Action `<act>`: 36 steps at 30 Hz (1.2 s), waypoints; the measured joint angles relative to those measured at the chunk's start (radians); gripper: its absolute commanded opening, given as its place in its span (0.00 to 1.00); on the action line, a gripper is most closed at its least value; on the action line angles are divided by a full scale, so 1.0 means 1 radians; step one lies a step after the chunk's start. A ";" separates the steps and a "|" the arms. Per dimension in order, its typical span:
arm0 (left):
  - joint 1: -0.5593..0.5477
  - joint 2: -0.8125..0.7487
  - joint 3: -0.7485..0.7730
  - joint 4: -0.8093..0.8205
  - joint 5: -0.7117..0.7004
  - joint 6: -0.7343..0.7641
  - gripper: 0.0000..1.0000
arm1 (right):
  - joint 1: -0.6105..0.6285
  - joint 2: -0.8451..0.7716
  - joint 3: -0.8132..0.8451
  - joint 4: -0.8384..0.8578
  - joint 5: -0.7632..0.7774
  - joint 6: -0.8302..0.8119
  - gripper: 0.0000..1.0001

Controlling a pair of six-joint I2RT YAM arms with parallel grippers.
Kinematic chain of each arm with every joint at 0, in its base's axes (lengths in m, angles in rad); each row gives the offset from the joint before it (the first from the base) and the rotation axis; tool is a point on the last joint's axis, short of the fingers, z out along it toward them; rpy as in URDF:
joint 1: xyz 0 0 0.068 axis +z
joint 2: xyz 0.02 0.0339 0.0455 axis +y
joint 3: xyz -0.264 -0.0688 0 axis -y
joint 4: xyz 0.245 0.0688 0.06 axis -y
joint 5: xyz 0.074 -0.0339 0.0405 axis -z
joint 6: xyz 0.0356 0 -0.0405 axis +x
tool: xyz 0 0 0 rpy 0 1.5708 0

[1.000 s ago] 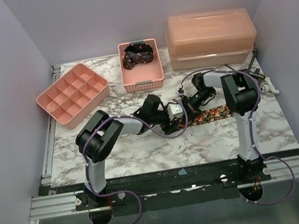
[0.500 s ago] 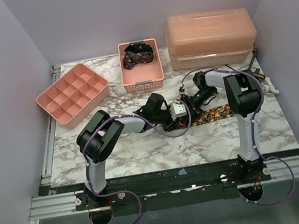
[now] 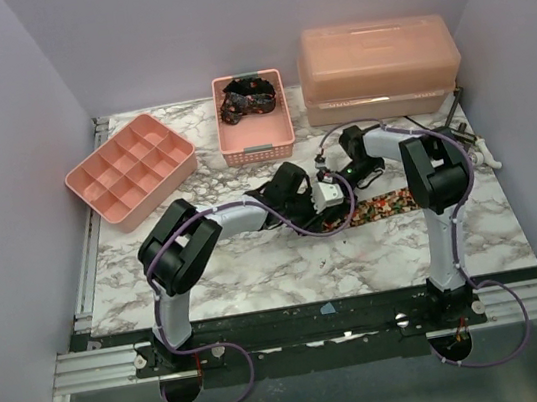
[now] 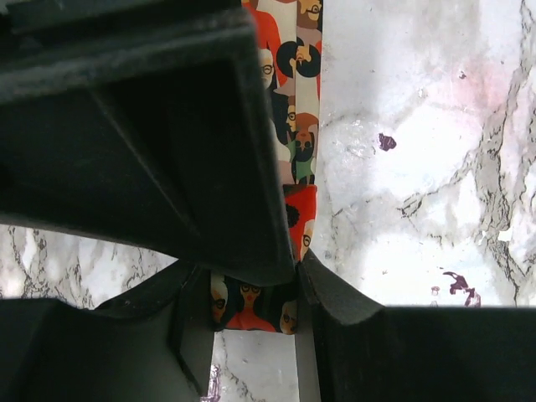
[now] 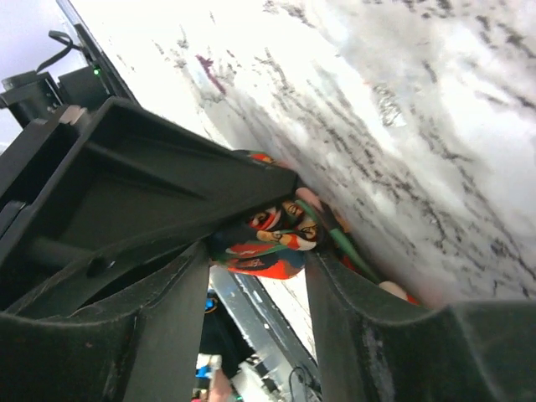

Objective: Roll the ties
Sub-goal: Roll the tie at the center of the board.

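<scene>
A tie (image 3: 391, 205) printed with red, orange and green faces lies flat on the marble table, running right from the grippers. My left gripper (image 3: 333, 205) is low on its left end. In the left wrist view the tie (image 4: 289, 126) runs down into the gripper (image 4: 251, 306), which is shut on it. My right gripper (image 3: 334, 179) reaches in from behind. In the right wrist view it (image 5: 255, 251) is closing on a bunched, rolled part of the tie (image 5: 266, 239). A second dark tie (image 3: 248, 96) lies coiled in the pink basket (image 3: 258, 149).
A pink divided tray (image 3: 129, 169) sits at the back left. Stacked pink lidded boxes (image 3: 378, 68) stand at the back right. Purple walls close in both sides. A metal rail runs along the near edge by the arm bases.
My left gripper has closed on the tie, and the right gripper is further open. The flat stretch of tie showing is shorter.
</scene>
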 measured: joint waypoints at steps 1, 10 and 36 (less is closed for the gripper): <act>-0.001 0.000 0.005 -0.014 -0.004 0.000 0.24 | 0.002 0.012 0.002 0.005 0.000 0.008 0.45; -0.005 0.000 0.013 -0.038 -0.007 0.009 0.56 | 0.006 0.051 0.024 -0.013 -0.010 0.057 0.01; 0.020 0.071 -0.187 0.569 0.185 -0.101 0.19 | -0.053 0.083 -0.020 -0.034 -0.018 -0.002 0.10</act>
